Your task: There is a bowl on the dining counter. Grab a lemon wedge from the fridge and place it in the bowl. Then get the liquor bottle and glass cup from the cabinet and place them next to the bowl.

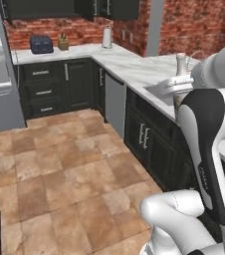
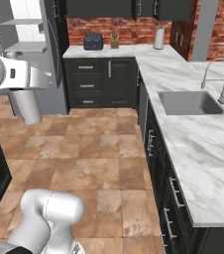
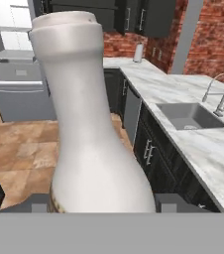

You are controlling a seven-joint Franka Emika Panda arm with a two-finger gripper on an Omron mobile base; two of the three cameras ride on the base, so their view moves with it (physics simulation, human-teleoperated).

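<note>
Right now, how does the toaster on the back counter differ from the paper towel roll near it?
The toaster is dark blue; the paper towel roll is white. The toaster is low and boxy, while the roll stands tall and upright like a cylinder. The toaster sits toward the fridge end, the roll at the counter's corner. Both rest on the same marble counter against the brick wall.

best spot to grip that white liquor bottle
Grip the liquor bottle low on its wide body, from the sides, jaws level. It stands upright and tapers to a narrow neck, so the broad lower part gives the firmest seat. The gripper already seems closed on the bottle, fingers either side of its middle.
</note>
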